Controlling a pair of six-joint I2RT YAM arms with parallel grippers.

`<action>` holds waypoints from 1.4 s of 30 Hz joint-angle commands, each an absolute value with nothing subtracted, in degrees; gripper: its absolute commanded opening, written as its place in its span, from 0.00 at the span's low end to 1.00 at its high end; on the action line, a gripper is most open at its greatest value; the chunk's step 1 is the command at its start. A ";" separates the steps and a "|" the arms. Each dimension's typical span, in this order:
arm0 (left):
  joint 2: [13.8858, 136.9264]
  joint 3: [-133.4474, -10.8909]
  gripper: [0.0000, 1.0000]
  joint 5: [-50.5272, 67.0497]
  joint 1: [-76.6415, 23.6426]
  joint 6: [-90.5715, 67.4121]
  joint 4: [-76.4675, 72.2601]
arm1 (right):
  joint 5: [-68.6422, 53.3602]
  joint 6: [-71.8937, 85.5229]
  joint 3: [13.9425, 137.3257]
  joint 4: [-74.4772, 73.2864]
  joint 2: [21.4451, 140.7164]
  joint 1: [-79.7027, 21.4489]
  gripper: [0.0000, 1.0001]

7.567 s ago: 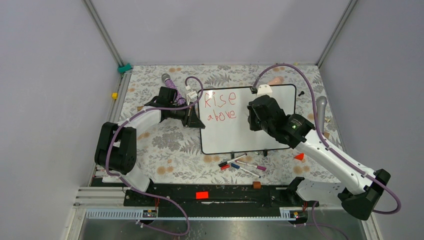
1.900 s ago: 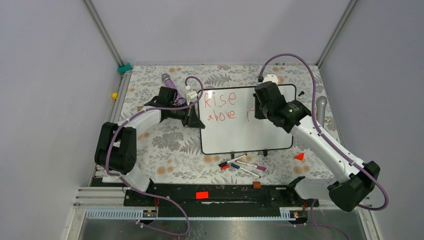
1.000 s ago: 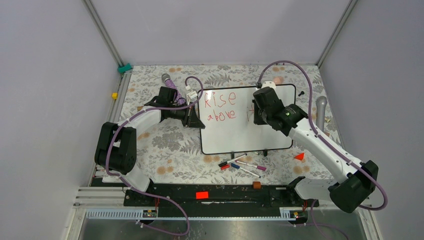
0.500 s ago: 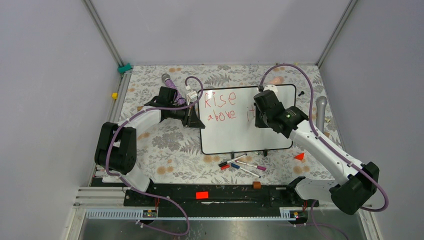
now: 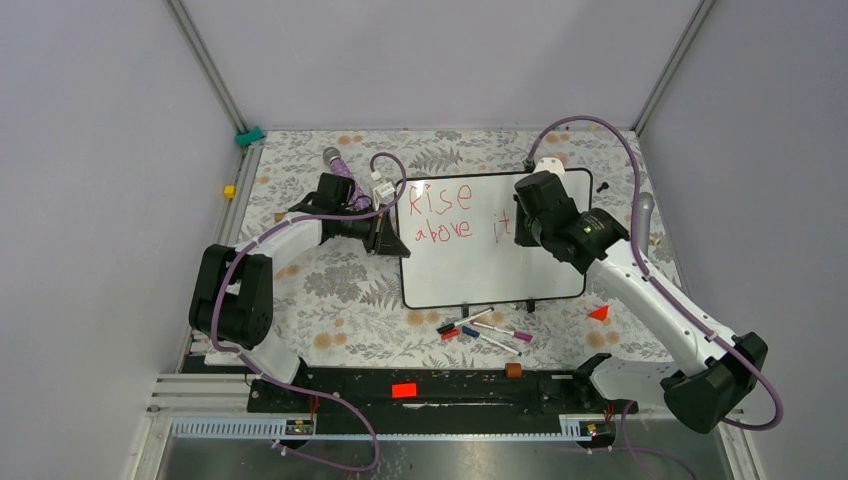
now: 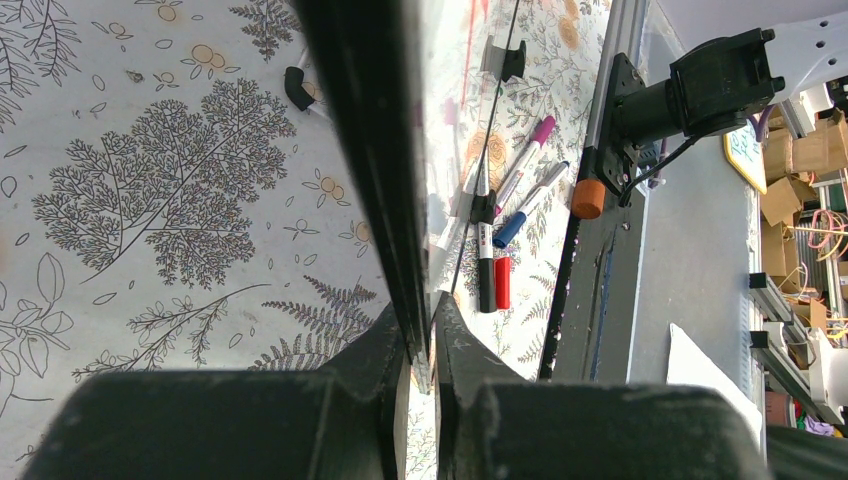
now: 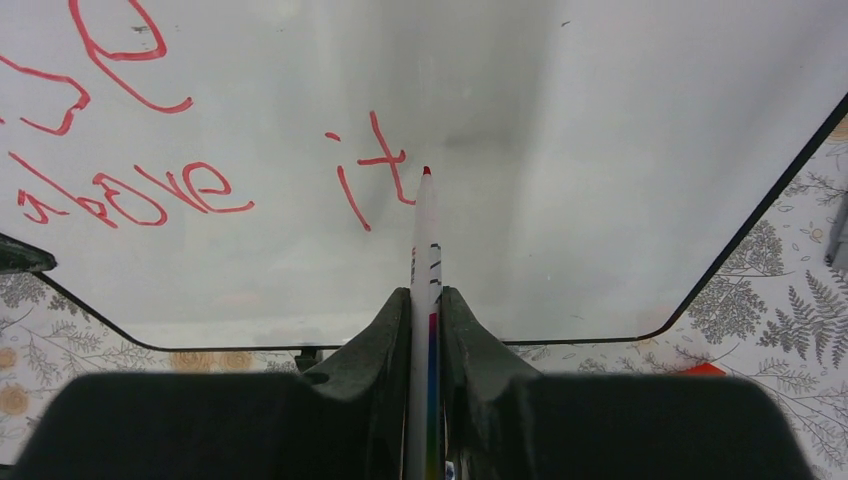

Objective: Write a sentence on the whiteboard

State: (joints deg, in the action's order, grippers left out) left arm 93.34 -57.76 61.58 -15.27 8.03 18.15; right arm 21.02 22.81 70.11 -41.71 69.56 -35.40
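The whiteboard (image 5: 480, 270) lies on the patterned table, its near side propped on small black feet. The sentence (image 5: 443, 198) in red reads "Rise" with "above it" beneath. My left gripper (image 5: 398, 243) is shut on the board's left rim (image 6: 370, 150), which runs between its jaws (image 6: 421, 315). My right gripper (image 5: 522, 228) hangs over the board's right half, shut on a white marker (image 7: 425, 240). The marker's red tip sits just right of the "it" (image 7: 375, 170). Whether the tip touches the board (image 7: 600, 100) I cannot tell.
Several loose markers (image 5: 485, 328) lie by the board's near edge, also in the left wrist view (image 6: 500, 200). A purple microphone (image 5: 340, 163) lies behind the left arm, a grey one (image 5: 641, 215) at right. A red wedge (image 5: 600, 313) and brown block (image 5: 514, 370) sit nearer.
The word "it" has been written after "above". My right gripper has shifted slightly right with the marker. The left arm has not moved.
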 commanded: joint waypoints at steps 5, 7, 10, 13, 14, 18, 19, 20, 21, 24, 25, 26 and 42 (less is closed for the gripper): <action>92.73 -57.10 0.00 53.98 -16.12 13.27 22.98 | 23.76 21.34 72.16 -43.47 68.83 -32.68 0.00; 92.87 -57.05 0.00 54.04 -16.12 13.28 22.94 | 23.69 21.22 71.90 -43.47 68.74 -32.18 0.00; 92.87 -56.97 0.00 54.01 -16.13 13.25 22.96 | 23.58 21.31 71.34 -43.48 68.10 -31.08 0.00; 93.02 -57.04 0.00 54.07 -16.16 13.27 22.95 | 22.87 21.81 70.17 -43.43 67.04 -29.39 0.00; 93.00 -57.04 0.00 54.09 -16.03 13.26 22.94 | 22.59 22.05 69.79 -43.42 66.72 -28.91 0.00; 93.07 -57.01 0.00 54.04 -16.08 13.27 22.96 | 20.31 22.87 68.83 -43.39 65.75 -27.07 0.00; 93.08 -57.04 0.00 54.08 -16.16 13.27 22.96 | 19.96 22.98 68.82 -43.40 65.70 -26.87 0.00; 93.05 -57.08 0.00 54.09 -16.13 13.27 23.01 | 19.69 23.01 68.84 -43.46 65.71 -26.75 0.00; 93.12 -57.11 0.00 54.05 -16.09 13.30 22.96 | 19.53 23.11 68.90 -43.43 65.82 -26.65 0.00; 93.08 -57.08 0.00 54.00 -16.11 13.27 22.95 | 19.28 23.43 68.88 -43.52 66.04 -26.02 0.00; 93.07 -57.10 0.00 54.05 -16.13 13.27 22.96 | 19.04 23.51 68.84 -43.46 66.06 -25.71 0.00; 93.06 -57.05 0.00 54.03 -16.10 13.27 22.94 | 18.72 23.57 68.80 -43.42 66.05 -25.47 0.00; 93.19 -57.13 0.00 54.30 -16.07 13.27 22.90 | 17.06 23.49 70.64 -43.37 69.56 -23.58 0.00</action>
